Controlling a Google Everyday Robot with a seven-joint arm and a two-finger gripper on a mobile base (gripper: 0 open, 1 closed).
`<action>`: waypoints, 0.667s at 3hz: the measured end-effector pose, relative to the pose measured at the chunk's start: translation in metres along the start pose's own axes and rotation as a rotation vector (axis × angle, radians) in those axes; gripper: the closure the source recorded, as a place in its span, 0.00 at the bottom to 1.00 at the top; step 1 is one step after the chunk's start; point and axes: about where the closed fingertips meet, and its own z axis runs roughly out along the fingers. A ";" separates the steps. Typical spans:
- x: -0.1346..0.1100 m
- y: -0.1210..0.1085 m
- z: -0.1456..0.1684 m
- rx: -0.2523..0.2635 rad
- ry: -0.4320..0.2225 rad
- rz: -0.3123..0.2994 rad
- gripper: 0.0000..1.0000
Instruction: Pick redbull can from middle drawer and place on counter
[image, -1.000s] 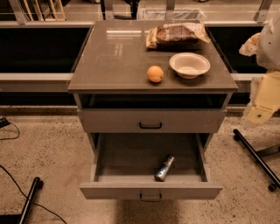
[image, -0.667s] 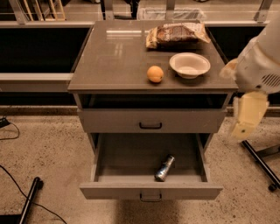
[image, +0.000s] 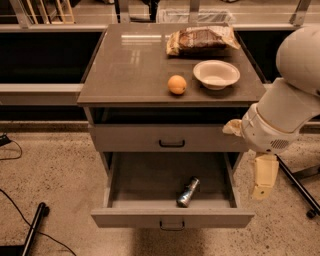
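The redbull can lies on its side in the open middle drawer, near the drawer's front and right of centre. The counter tops the grey cabinet above it. My gripper hangs from the white arm at the right, beside the drawer's right edge and outside it, apart from the can and a little higher. It holds nothing that I can see.
On the counter are an orange fruit, a white bowl and a snack bag. The upper drawer front with a black handle is closed. A dark stand leg and floor cables lie alongside.
My arm has swung in from the right edge toward the cabinet and downward. The gripper now hangs beside the open drawer's right side. The can has not moved.
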 end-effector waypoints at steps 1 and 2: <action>0.000 0.000 0.000 0.000 0.000 0.000 0.00; -0.004 -0.002 0.018 -0.009 0.034 -0.138 0.00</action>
